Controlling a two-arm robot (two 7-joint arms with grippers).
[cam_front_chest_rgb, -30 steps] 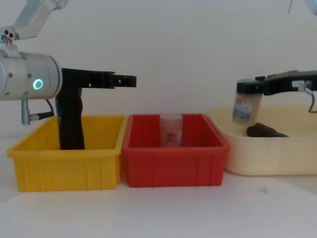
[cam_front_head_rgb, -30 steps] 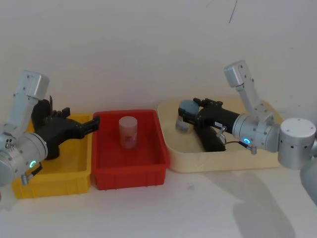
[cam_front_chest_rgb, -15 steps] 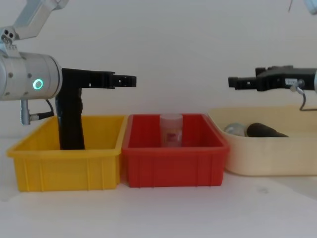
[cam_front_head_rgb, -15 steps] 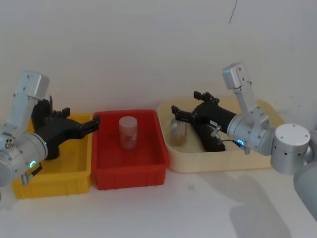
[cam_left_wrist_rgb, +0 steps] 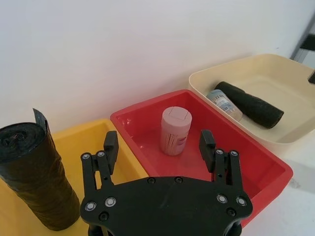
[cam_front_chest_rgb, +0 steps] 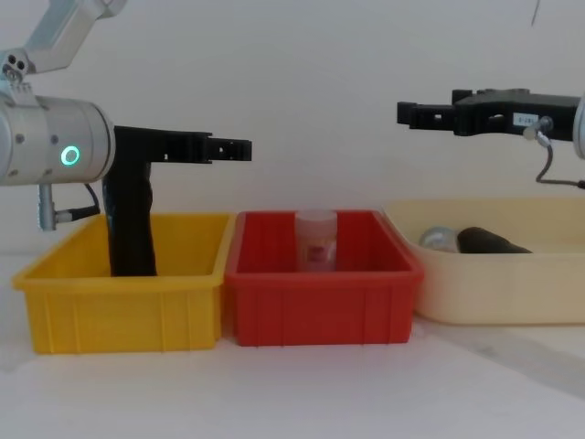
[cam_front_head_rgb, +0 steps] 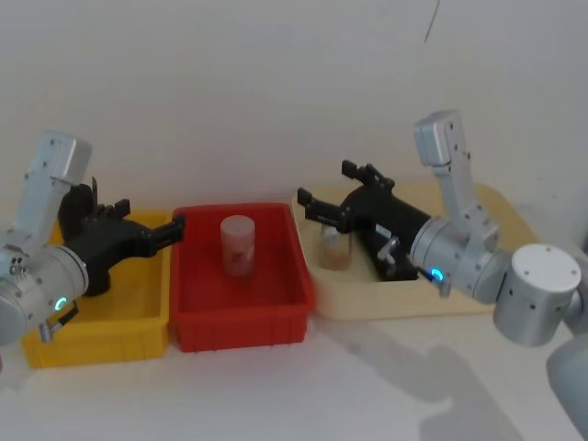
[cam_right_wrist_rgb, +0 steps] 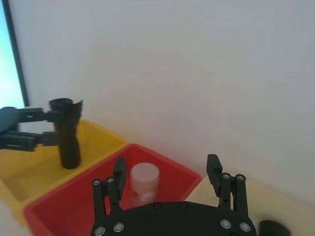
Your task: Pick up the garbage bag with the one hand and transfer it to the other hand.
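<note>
Plain white wall, pale table [cam_front_chest_rgb: 302, 393]. Three bins in a row: yellow bin [cam_front_head_rgb: 138, 333], red bin [cam_front_head_rgb: 241, 322], cream tray [cam_front_head_rgb: 404, 299]. Garbage bag [cam_left_wrist_rgb: 275, 115] lies flat in the tray, ungrasped. Right gripper [cam_front_chest_rgb: 409, 113] hangs above, jaws released; left gripper [cam_front_chest_rgb: 239, 149] parked over the yellow bin, jaws apart, prob. awaiting handover.

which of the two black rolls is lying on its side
The black roll in the cream tray, beside a small jar. The other roll stands upright in the yellow bin.
</note>
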